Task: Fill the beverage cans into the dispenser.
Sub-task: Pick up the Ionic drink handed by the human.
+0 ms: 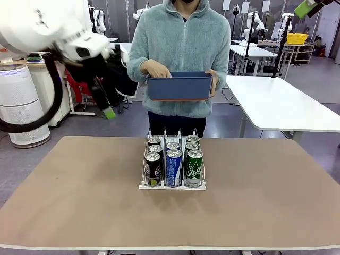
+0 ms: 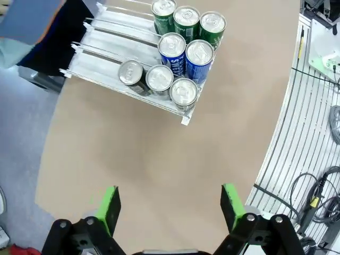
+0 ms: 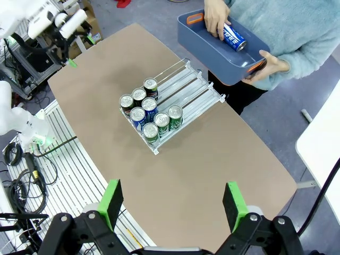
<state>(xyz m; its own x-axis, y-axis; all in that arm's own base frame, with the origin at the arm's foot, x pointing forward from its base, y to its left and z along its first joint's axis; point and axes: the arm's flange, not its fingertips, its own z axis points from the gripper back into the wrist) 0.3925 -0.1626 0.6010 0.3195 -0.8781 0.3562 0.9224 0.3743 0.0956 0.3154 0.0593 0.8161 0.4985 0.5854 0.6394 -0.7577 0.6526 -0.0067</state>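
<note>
Eight dark, blue and green cans (image 1: 173,166) packed the dispenser's (image 1: 172,186) front; bare table (image 1: 74,191) surrounded it. The left gripper (image 2: 170,191) and right gripper (image 3: 172,188) stood wide open, empty.

Bright, even indoor light falls from overhead. The cans (image 1: 173,159) cast only short, soft shadows on the table (image 1: 79,207), and their silver tops glint. In the front view the white left arm (image 1: 48,24) sits close to the lens, washed out and slightly soft. Both wrist views bend at the edges, so the table rim curves.
</note>
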